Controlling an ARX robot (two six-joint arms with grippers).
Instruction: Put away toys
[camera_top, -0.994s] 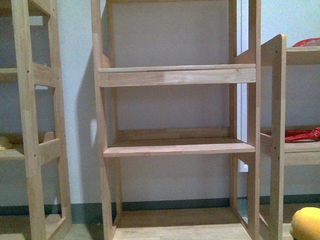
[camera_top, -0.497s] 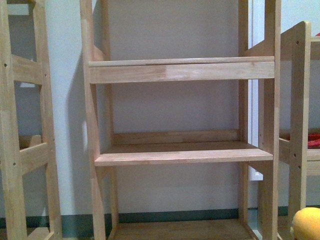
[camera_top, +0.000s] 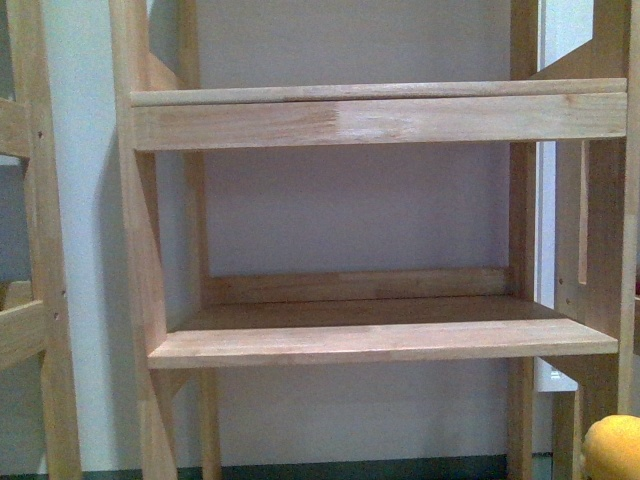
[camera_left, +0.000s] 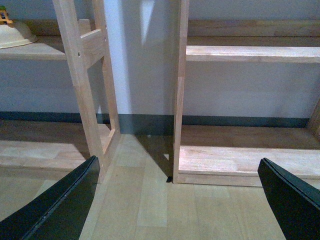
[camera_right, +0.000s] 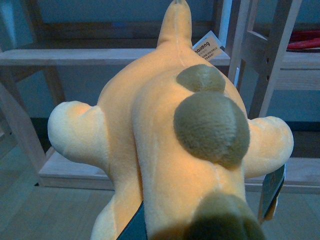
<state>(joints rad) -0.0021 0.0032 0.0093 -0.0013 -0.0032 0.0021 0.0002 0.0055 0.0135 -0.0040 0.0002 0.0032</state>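
The toy, an orange-yellow plush animal (camera_right: 165, 150) with grey-brown spots and pale stubby limbs, fills the right wrist view. My right gripper (camera_right: 202, 212) is shut on it, with a dark finger (camera_right: 134, 229) under its body and another (camera_right: 273, 186) beside a limb. In the front view only a rounded yellow bit of the plush (camera_top: 612, 448) shows, at the bottom right corner. My left gripper (camera_left: 178, 165) is open, low over the floor, with nothing between its black fingers (camera_left: 57, 202).
A wooden shelf unit (camera_top: 380, 342) stands straight ahead against the pale wall, with bare boards at mid height and above. Neighbouring wooden racks flank it. One holds a cream bowl (camera_left: 12, 35), another something red (camera_right: 305, 41). A paper tag (camera_right: 207, 46) hangs from the plush.
The front view has closed in on the middle shelf unit, which now looks larger and fills the frame. The side racks have slid outward, and the plush stays at the bottom right corner.
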